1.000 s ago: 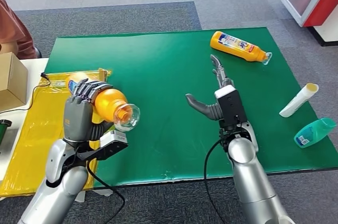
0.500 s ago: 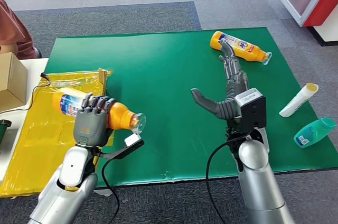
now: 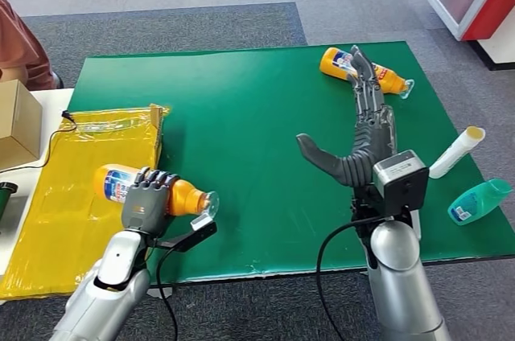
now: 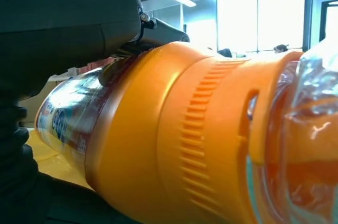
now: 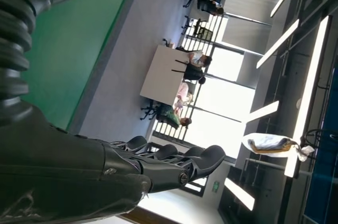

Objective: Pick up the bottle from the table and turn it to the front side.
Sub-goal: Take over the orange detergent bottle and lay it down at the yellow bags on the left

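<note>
right robot hand held open and empty

nearest, the left robot hand (image 3: 146, 204) is clamped around 1 orange bottle (image 3: 152, 191), held low at the edge of the yellow plastic sheet (image 3: 55, 220), long axis lying sideways with the clear cap pointing toward the middle of the green worktop (image 3: 243, 132).

further out, the right robot hand (image 3: 364, 128) is spread and holding nothing, thumb out to its left, fingertips (image 3: 360, 58) over the body of the second orange bottle (image 3: 340, 62); whether they touch it cannot be told. that bottle lies flat near the far edge, long axis running left to right, cap to the right, straight ahead of the right arm and well apart from the left.
</note>
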Robot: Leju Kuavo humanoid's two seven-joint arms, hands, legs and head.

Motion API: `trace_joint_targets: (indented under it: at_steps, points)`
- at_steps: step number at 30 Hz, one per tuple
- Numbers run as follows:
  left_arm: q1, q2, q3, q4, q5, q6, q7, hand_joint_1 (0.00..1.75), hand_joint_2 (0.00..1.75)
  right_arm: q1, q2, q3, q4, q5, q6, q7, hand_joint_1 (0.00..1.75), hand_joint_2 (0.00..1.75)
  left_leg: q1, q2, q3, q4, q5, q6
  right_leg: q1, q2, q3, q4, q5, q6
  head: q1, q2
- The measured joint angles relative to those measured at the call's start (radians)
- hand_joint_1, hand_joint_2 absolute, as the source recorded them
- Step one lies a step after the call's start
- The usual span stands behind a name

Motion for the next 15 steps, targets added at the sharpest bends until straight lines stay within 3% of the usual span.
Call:
trace_joint_targets:
  at_steps: [3,4,7,8,15]
  points:
    - [-0.006,-0.004,0.011,0.033,-0.006,-0.01,0.019,1.75,1.75,0.01,-0.001,0.0,-0.028,0.002,-0.007,-0.01,0.0,1.75,0.0,0.0,0.0,0.0,0.0,0.0,0.0,0.0,0.0,0.0,0.0,0.0,0.0,0.0]
    - [-0.011,-0.005,0.017,0.051,-0.009,-0.01,0.027,1.39,1.75,0.014,-0.001,0.0,-0.038,0.0,-0.009,-0.013,0.0,1.75,0.0,0.0,0.0,0.0,0.0,0.0,0.0,0.0,0.0,0.0,0.0,0.0,0.0,0.0]
    - [-0.042,-0.006,0.043,0.129,-0.009,0.013,0.046,0.08,1.75,0.023,-0.002,0.0,-0.059,-0.007,-0.013,-0.019,0.0,1.75,0.0,0.0,0.0,0.0,0.0,0.0,0.0,0.0,0.0,0.0,0.0,0.0,0.0,0.0]
    - [-0.054,-0.007,0.055,0.159,-0.004,0.029,0.05,0.0,1.75,0.024,-0.003,0.0,-0.064,-0.009,-0.013,-0.021,0.0,1.75,0.0,0.0,0.0,0.0,0.0,0.0,0.0,0.0,0.0,0.0,0.0,0.0,0.0,0.0]
    - [-0.105,-0.017,0.156,0.294,0.021,0.133,0.051,0.0,1.75,0.052,-0.03,0.0,-0.074,-0.002,-0.033,-0.021,0.0,1.75,0.0,0.0,0.001,0.0,0.0,0.0,0.0,0.0,0.001,0.0,0.0,0.0,0.0,0.0]
